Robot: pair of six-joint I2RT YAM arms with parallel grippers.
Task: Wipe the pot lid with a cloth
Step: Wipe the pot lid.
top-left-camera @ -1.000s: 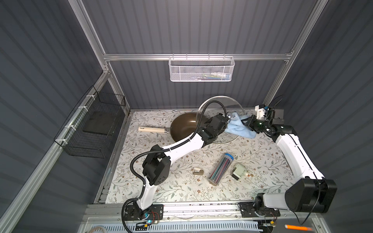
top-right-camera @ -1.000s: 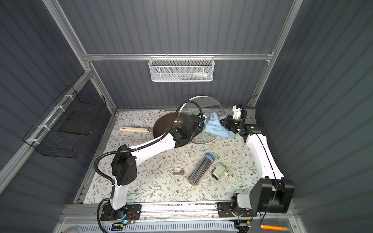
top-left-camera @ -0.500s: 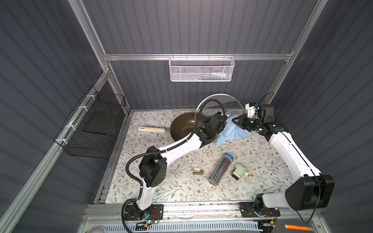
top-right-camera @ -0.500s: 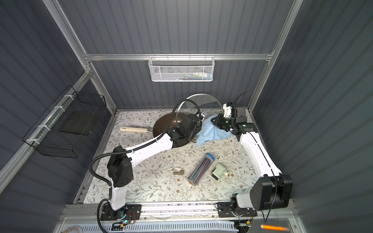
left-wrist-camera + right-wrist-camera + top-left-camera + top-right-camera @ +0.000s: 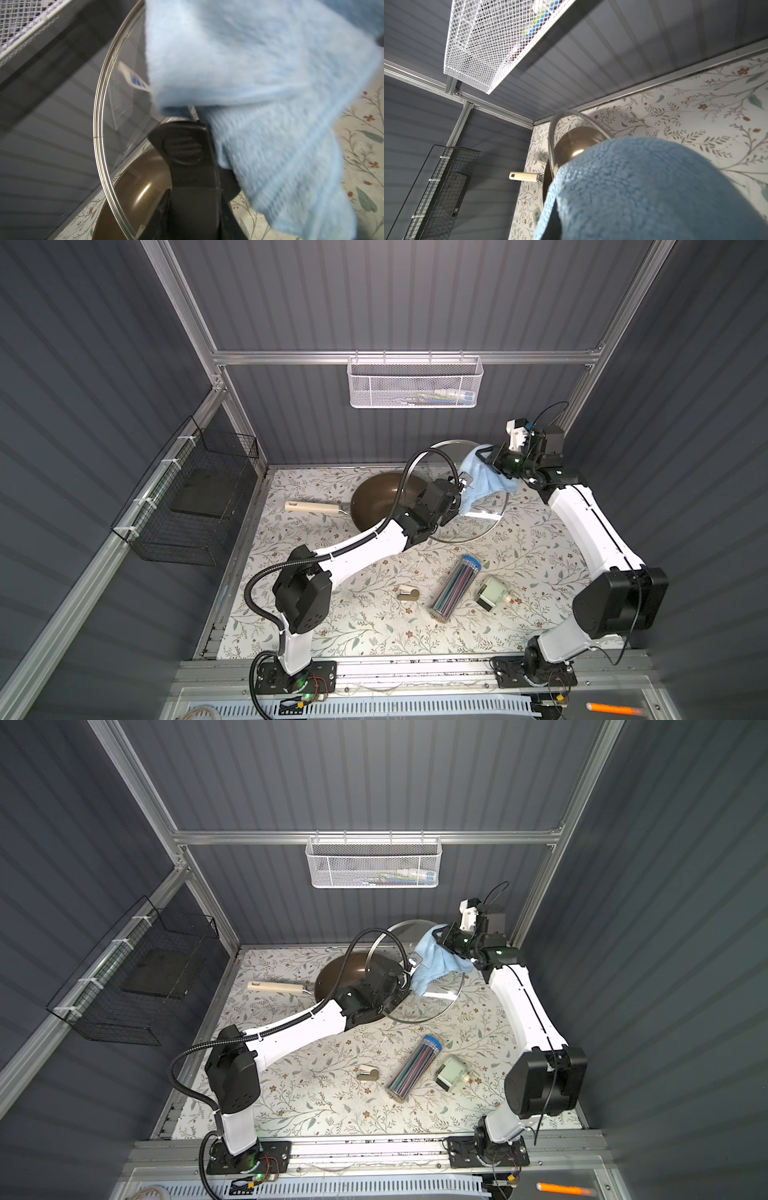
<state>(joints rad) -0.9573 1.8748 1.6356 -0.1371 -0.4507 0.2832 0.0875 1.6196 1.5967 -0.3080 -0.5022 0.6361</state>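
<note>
Pot lid (image 5: 478, 526) tilted, cloth (image 5: 478, 479) draped over its upper edge.

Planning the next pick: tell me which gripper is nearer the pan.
Left. The left gripper holds the lid at its handle, right beside the pan. The right gripper holds the cloth at the lid's far side.

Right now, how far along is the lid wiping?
Done so far: the left gripper holds the pot lid tilted up by its handle, and the right gripper has the cloth. In hand: cloth draped against the glass. Left: how much is wiped can't be told.
</note>
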